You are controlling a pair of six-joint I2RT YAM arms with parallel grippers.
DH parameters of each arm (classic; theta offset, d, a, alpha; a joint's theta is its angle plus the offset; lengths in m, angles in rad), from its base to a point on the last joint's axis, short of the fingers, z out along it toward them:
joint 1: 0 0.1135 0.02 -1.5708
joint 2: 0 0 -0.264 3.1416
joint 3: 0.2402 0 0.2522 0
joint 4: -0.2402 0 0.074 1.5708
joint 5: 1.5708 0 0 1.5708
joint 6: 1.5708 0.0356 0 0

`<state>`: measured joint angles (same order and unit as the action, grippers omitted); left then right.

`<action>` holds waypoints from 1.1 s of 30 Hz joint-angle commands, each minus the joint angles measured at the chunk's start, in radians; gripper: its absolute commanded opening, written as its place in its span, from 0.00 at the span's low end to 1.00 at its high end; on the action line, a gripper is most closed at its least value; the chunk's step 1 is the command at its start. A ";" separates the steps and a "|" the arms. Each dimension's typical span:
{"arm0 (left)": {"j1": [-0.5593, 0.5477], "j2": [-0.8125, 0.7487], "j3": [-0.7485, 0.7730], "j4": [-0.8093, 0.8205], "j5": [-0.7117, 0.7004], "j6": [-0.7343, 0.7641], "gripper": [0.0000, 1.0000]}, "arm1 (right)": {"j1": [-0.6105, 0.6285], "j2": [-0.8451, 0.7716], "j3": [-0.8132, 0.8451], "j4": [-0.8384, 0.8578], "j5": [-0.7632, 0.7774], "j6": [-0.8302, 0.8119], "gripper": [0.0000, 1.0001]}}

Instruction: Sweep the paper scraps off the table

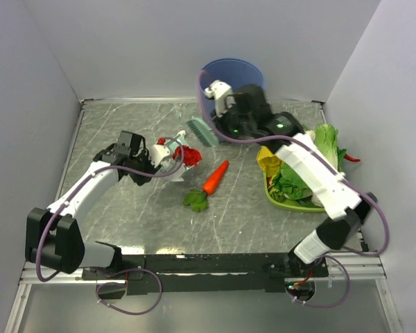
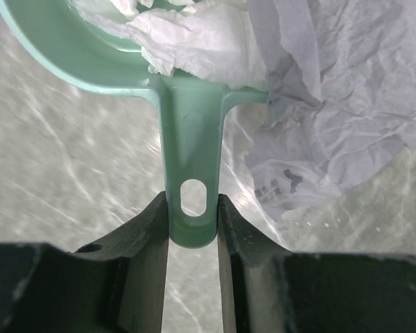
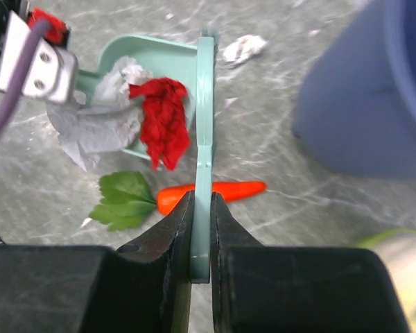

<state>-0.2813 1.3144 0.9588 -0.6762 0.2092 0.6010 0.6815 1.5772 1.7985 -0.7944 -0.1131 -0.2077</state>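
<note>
Both stretched forward, left wrist low, right raised: left claw [image 2: 193, 208] clamped on dustpan [image 2: 187, 132] handle, right claw [image 3: 202, 208] clamped on brush [image 3: 205, 104].

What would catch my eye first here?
Probably the red paper scrap, heaped with white scraps in a teal dustpan that the left end effector holds left of mid-table. Next, the orange carrot beside it, and the blue bin at the far edge, where the right end effector grips a teal brush.

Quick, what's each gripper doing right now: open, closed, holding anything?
Left gripper: shut on the teal plastic dustpan, by its handle.
Right gripper: shut on the teal plastic brush, by its handle.
</note>
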 commanded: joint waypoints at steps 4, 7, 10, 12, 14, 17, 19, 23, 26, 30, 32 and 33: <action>-0.004 0.092 0.230 -0.106 0.036 -0.003 0.01 | -0.072 -0.291 -0.054 -0.017 0.050 -0.166 0.00; -0.004 0.123 0.302 -0.135 0.047 -0.021 0.01 | -0.111 -0.411 -0.138 -0.045 0.049 -0.205 0.00; -0.002 0.160 0.400 -0.187 0.029 -0.075 0.01 | -0.129 -0.529 -0.256 -0.069 0.000 -0.216 0.00; 0.008 0.160 0.470 -0.230 0.025 -0.133 0.01 | -0.131 -0.603 -0.315 -0.077 -0.022 -0.214 0.00; 0.011 0.141 0.503 -0.252 0.021 -0.153 0.01 | -0.131 -0.640 -0.367 -0.092 -0.039 -0.188 0.00; 0.011 0.135 0.575 -0.282 -0.004 -0.187 0.01 | -0.131 -0.661 -0.421 -0.112 -0.065 -0.119 0.00; 0.011 0.167 0.662 -0.330 -0.016 -0.208 0.01 | -0.131 -0.686 -0.496 -0.079 -0.109 -0.067 0.00; 0.013 0.242 0.825 -0.382 -0.044 -0.228 0.01 | -0.163 -0.685 -0.593 -0.032 -0.170 0.000 0.00; 0.013 0.330 0.975 -0.402 -0.034 -0.236 0.01 | -0.188 -0.632 -0.581 -0.063 -0.204 0.031 0.00; 0.011 0.451 1.164 -0.376 -0.039 -0.211 0.01 | -0.235 -0.583 -0.581 -0.094 -0.214 -0.025 0.00; 0.011 0.483 1.222 -0.339 -0.063 -0.214 0.01 | -0.276 -0.534 -0.558 -0.120 -0.241 -0.012 0.00; 0.011 0.508 1.233 -0.327 -0.068 -0.219 0.01 | -0.290 -0.522 -0.541 -0.140 -0.243 -0.010 0.00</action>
<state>-0.2714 1.7611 2.0892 -1.0565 0.1726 0.3977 0.4553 1.0054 1.1988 -0.9081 -0.3088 -0.2260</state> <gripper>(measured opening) 0.330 0.154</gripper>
